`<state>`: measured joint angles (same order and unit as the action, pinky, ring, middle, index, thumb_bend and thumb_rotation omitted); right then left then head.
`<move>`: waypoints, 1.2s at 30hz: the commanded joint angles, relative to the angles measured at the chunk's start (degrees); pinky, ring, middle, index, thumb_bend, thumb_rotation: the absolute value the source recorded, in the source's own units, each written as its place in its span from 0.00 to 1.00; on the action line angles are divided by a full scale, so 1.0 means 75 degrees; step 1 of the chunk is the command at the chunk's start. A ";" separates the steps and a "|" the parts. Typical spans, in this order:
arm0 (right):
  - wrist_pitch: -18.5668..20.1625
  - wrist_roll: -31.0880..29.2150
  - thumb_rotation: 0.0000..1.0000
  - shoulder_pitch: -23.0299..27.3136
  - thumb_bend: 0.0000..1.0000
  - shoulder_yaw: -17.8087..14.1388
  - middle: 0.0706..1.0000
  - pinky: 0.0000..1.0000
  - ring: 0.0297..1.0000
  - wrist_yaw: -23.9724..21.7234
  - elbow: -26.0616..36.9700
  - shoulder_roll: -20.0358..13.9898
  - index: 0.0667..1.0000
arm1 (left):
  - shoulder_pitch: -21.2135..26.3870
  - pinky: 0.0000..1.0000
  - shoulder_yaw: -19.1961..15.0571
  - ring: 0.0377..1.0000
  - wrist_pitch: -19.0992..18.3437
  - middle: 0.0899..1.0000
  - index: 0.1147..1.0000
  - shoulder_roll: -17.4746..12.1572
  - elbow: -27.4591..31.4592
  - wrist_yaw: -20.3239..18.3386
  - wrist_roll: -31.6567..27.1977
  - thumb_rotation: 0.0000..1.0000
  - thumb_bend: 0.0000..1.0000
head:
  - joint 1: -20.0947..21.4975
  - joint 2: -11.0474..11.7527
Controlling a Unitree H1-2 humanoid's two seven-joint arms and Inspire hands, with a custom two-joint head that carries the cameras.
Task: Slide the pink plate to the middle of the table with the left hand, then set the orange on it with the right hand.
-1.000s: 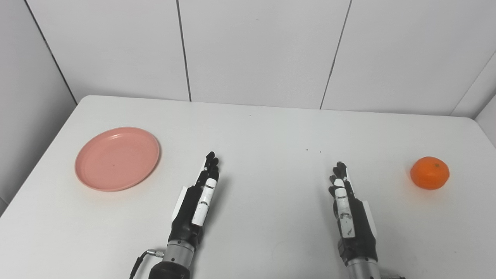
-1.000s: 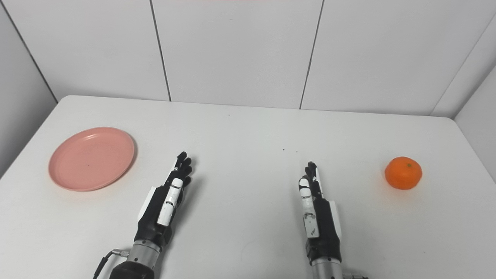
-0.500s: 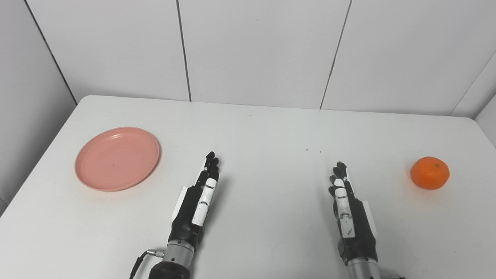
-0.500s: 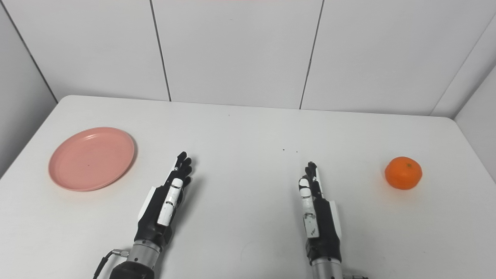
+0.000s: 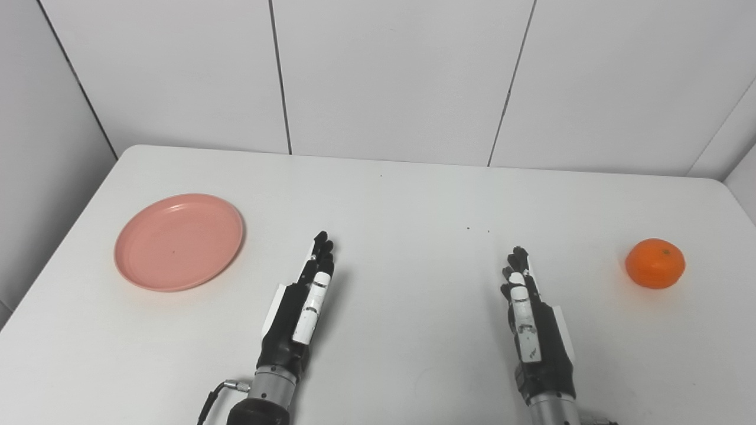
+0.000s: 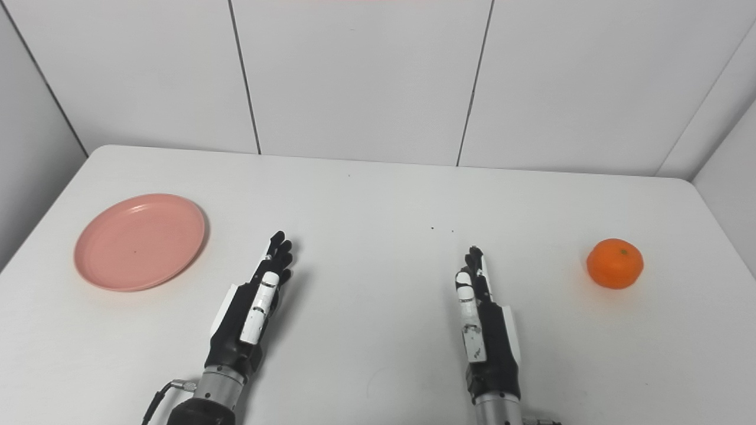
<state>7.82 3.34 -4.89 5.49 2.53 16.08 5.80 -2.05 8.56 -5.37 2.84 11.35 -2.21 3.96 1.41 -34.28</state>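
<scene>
The white bench [image 5: 413,200] is broad and mostly bare. The pink plate [image 5: 179,241] lies flat near its left edge, well apart from the left hand [image 5: 300,304], which rests edge-on, its fingers [image 5: 322,251] straight and together, holding nothing. It looks like light, stiff plastic with a shallow rim; I'd guess fingertips pressed on the inner rim would drag it easily across the smooth top. The right hand [image 5: 531,319] lies likewise, empty. The orange [image 5: 655,263] sits far right, round and firm, likely to roll; best cupped around its sides.
</scene>
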 commanded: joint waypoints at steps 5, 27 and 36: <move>-0.0486 -0.0007 1.00 0.0112 0.24 0.0019 1.00 1.00 1.00 0.0008 0.0134 0.0057 1.00 | 0.0099 1.00 0.0033 1.00 0.0310 1.00 1.00 0.0095 0.0207 0.0012 -0.0018 1.00 0.39 | -0.0014 0.0018; -0.0688 -0.0797 1.00 0.0046 0.20 -0.0322 1.00 1.00 1.00 -0.0384 -0.0046 -0.0434 1.00 | 0.0045 0.99 0.0457 1.00 0.0289 1.00 1.00 0.0540 -0.0227 0.0278 0.0375 1.00 0.33 | -0.1637 0.0725; -0.0694 -0.0993 1.00 0.0054 0.19 -0.0364 1.00 1.00 1.00 -0.0419 -0.0102 -0.0556 1.00 | 0.0093 0.98 0.0510 1.00 0.0280 1.00 1.00 0.0686 -0.0440 0.0366 0.0510 1.00 0.33 | -0.1848 0.0859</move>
<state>6.34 -3.71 -5.31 2.85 0.40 14.58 1.74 -2.12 11.53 -4.23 6.89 8.08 0.39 7.48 -12.48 -27.77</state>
